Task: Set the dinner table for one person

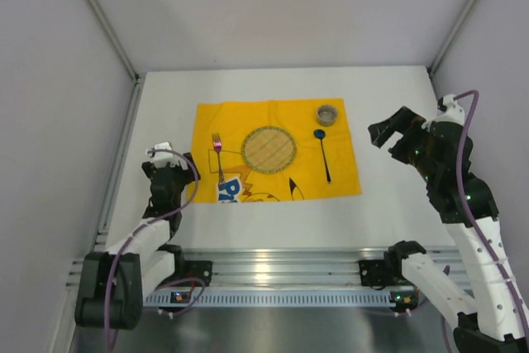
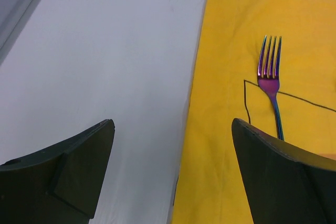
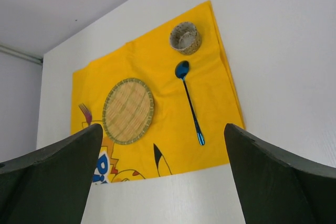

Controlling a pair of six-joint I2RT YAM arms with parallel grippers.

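Note:
A yellow cartoon cloth point(image 1: 275, 113) lies on the white dinner table point(image 1: 397, 204). On the cloth lie a round woven plate point(image 1: 269, 149), a purple fork point(image 1: 218, 155) to its left, a blue spoon point(image 1: 322, 153) to its right and a small woven cup point(image 1: 327, 113) at the far right. My left gripper point(image 1: 165, 155) is open and empty, low over the table just left of the cloth; the fork point(image 2: 271, 80) shows ahead of it. My right gripper point(image 1: 387, 131) is open and empty, raised to the right of the cloth, and its view shows the plate point(image 3: 127, 110), spoon point(image 3: 189, 101) and cup point(image 3: 185, 38).
A silver aluminium rail point(image 1: 281, 266) runs along the near edge by the arm bases. Grey walls point(image 1: 58, 80) and frame posts close in the table on the left, right and back.

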